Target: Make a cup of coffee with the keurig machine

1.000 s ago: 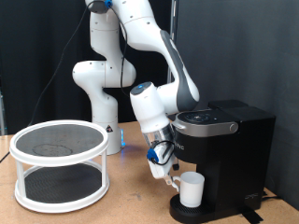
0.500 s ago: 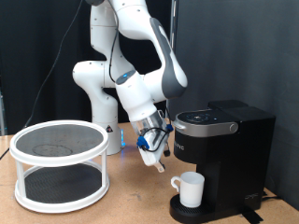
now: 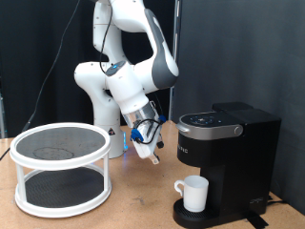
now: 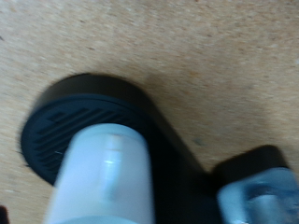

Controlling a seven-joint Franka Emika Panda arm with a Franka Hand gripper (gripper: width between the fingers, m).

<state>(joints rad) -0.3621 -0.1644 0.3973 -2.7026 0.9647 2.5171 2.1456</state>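
**Operator:** Where is my gripper, and what has it got?

**Observer:** Up in the air at the exterior view's centre, your gripper (image 3: 152,154) hangs off the tilted wrist, to the exterior view's left of the keurig machine (image 3: 227,162) and a little above the cup (image 3: 194,194). It touches neither. Its fingers are small and partly lost against the blue fittings on the hand, so I cannot tell how far apart they stand, and I see nothing between them. The wrist view shows you the white cup on the black drip base below, with the table around them.

**Operator:** And the cup?

**Observer:** You have it standing upright on the machine's round black drip base (image 3: 187,214), under the overhanging brew head, with its handle turned to the exterior view's left. From the wrist camera you look down on the same pair: the cup (image 4: 105,175) is a white blur in front of the dark grilled drip base (image 4: 56,131), and the wooden table (image 4: 206,56) fills the space around them.

**Operator:** How does the machine stand?

**Observer:** Your machine's rounded lid is down, the button panel (image 3: 212,121) faces up, and its body sits at the exterior view's right on the table (image 3: 133,205).

**Operator:** Anything else on the table?

**Observer:** You have a white round two-tier stand (image 3: 61,168) with dark mesh shelves at the exterior view's left, well apart from the machine. The arm's white base (image 3: 100,95) rises behind, between the two.
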